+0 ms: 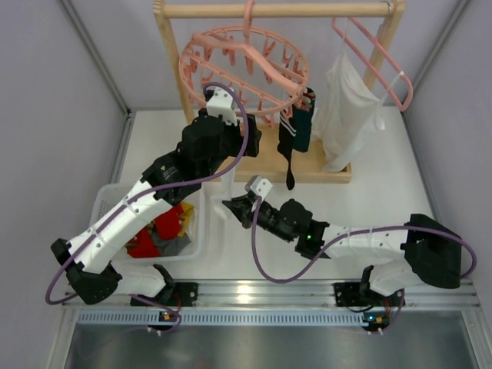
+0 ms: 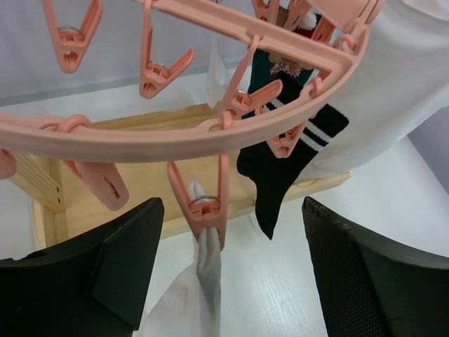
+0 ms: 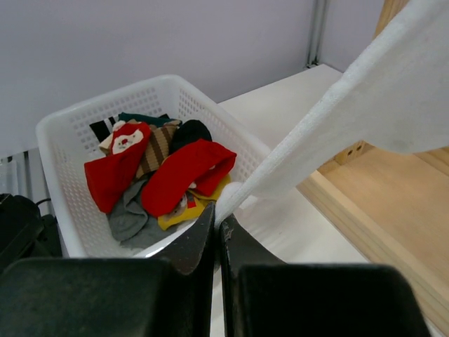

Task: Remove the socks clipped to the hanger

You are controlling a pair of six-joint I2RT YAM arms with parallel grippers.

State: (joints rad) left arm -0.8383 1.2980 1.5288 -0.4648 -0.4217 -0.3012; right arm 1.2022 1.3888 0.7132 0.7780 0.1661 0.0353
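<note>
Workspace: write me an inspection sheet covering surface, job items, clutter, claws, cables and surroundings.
Surface: white table, carrying a wooden rack and a basket.
Job's things: ring hanger hangs on the rack's rod; white sock, striped black sock and teal sock still clipped; loose socks lie in the basket.
Clutter: white garment on a triangular hanger, same rod.
Claws: left claw open, jaws either side of the clip holding the white sock; right claw shut on that sock's lower end.
Cables: a purple cable loops along each arm; the left one passes near the ring hanger.
Surroundings: grey walls; metal rail at the near edge.
</note>
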